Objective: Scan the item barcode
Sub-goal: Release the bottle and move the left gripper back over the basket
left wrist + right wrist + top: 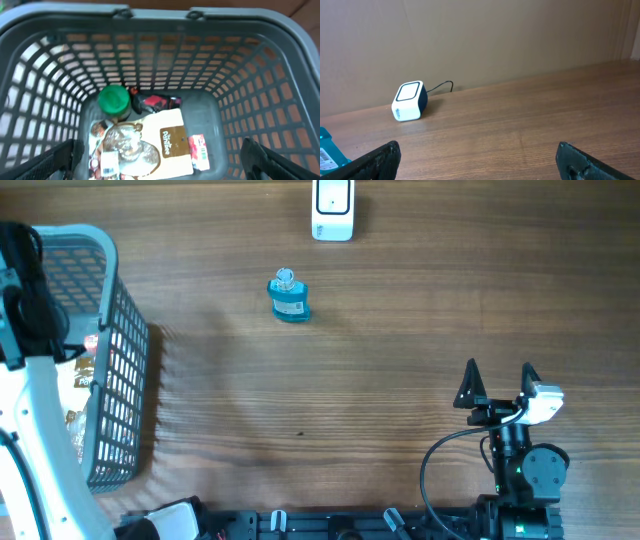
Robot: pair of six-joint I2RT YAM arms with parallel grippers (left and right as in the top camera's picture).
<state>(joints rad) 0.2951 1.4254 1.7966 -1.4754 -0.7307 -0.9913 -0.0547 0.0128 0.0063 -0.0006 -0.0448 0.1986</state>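
So, overhead, room: the brown wood-grain table [400, 330] is mostly bare through the middle and right; the grey plastic mesh basket [112, 370] sits along the left edge.
Overhead, item: the small blue bottle with a clear cap [289, 298] stands on the table just below and left of the white box-shaped scanner [333, 210], which is at the far edge. They're near each other but not touching.
Overhead, item axis: it looks upright, cap on top, so the long axis runs up off the table. I can't tell more from here.
Overhead, right gripper [499, 370]: near the front-right, fingers spread wide, nothing between them, well apart from the bottle.
Left wrist, left gripper [160, 165]: hangs over the basket, jaws spread wide and empty.
Left wrist, basket contents: green round lid [114, 100], dark red packet [152, 102], cream flat pouch with a brown print [165, 142], and small red-and-white packet [199, 150], all lying on the basket floor.
Right wrist, scanner: its dark-rimmed face is angled up, with a thin black cable trailing behind it.
Right wrist, item: only a blue corner shows at the lower left, with a white label facing the camera.
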